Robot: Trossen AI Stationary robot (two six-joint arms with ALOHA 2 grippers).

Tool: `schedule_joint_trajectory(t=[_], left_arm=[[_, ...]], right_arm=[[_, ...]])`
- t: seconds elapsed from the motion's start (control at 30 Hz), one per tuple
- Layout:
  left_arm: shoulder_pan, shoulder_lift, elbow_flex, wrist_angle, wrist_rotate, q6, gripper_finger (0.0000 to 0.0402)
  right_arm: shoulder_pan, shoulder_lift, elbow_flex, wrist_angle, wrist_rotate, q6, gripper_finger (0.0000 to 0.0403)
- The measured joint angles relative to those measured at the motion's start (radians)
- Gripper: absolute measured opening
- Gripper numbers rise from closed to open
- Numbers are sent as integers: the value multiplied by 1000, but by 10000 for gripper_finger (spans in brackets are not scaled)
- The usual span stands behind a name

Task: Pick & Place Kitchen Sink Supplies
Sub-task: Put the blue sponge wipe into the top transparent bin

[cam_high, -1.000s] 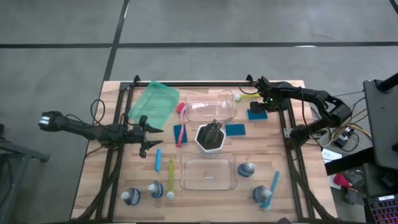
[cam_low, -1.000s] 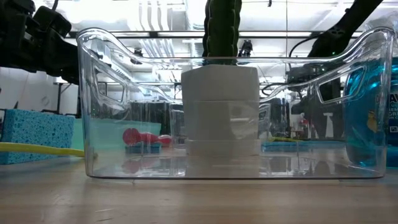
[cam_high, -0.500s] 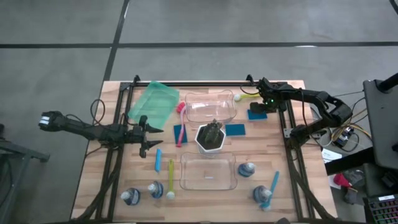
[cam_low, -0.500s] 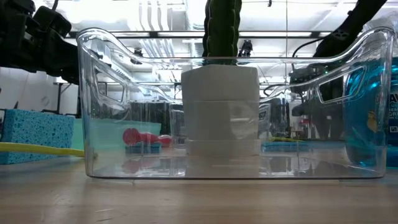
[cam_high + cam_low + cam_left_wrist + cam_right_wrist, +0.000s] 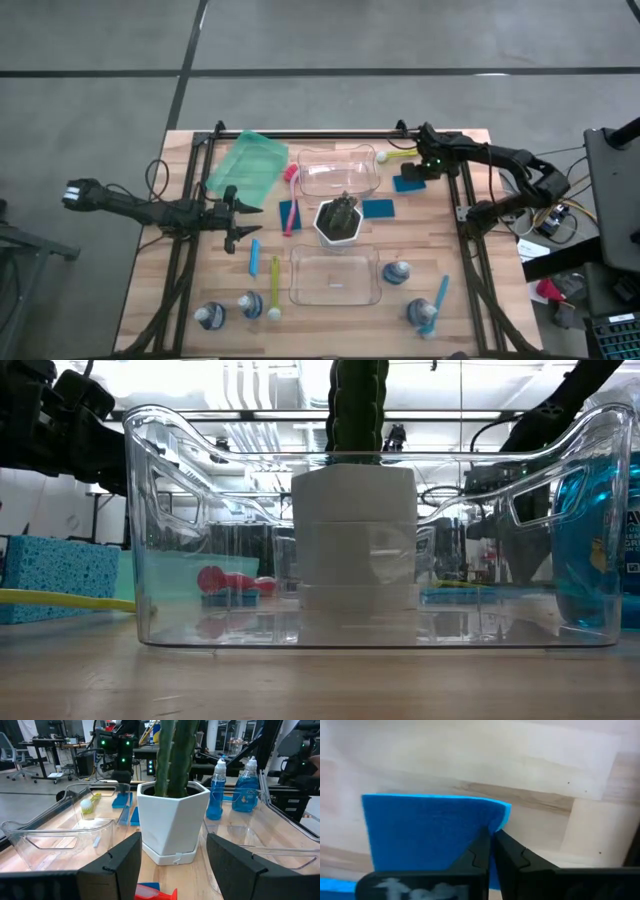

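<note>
My right gripper (image 5: 424,167) is at the far right of the table, shut on a flat blue sponge (image 5: 409,182) beside the yellow-green brush (image 5: 396,154). Two more blue sponges (image 5: 290,212) (image 5: 378,208) lie flat on either side of the white pot (image 5: 340,220). Bottles of blue liquid (image 5: 397,270) (image 5: 418,311) (image 5: 250,303) stand near the front. A pink brush (image 5: 291,192), a blue brush (image 5: 254,256) and a yellow brush (image 5: 275,288) lie on the wood. My left gripper (image 5: 236,216) (image 5: 174,854) waits open at the left, pointing at the pot. My right gripper pinches the sponge's edge (image 5: 490,822) close to one corner between its two fingers (image 5: 507,852). The fingers come from above, slanting down. The corner beside them (image 5: 503,809) is curled. I cannot tell whether the sponge is clear of the table.
A clear bin (image 5: 338,171) stands at the far middle and another clear bin (image 5: 335,276) at the near middle. A green tray (image 5: 247,165) lies at the far left. A black frame (image 5: 465,200) borders the table. Bare wood shows at the right between the frame and the bins.
My right gripper has shut on the blue sponge's edge at the far right. The sponge has shifted a little toward the table's left and turned slightly askew.
</note>
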Motion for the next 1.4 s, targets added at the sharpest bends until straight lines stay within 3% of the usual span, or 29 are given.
schedule_joint_trajectory(t=[0.4, 1.0, 1.4], left_arm=[[0, 0, 0, 0, 0, 0, 218], [0, 0, 0, 0, 0, 0, 218], [0, 0, 0, 0, 0, 0, 218]], right_arm=[[-2, -227, 1, -103, 39, 49, 9], [0, -497, 2, -84, 24, 214, 8], [69, -553, 2, 185, -45, 361, 8]])
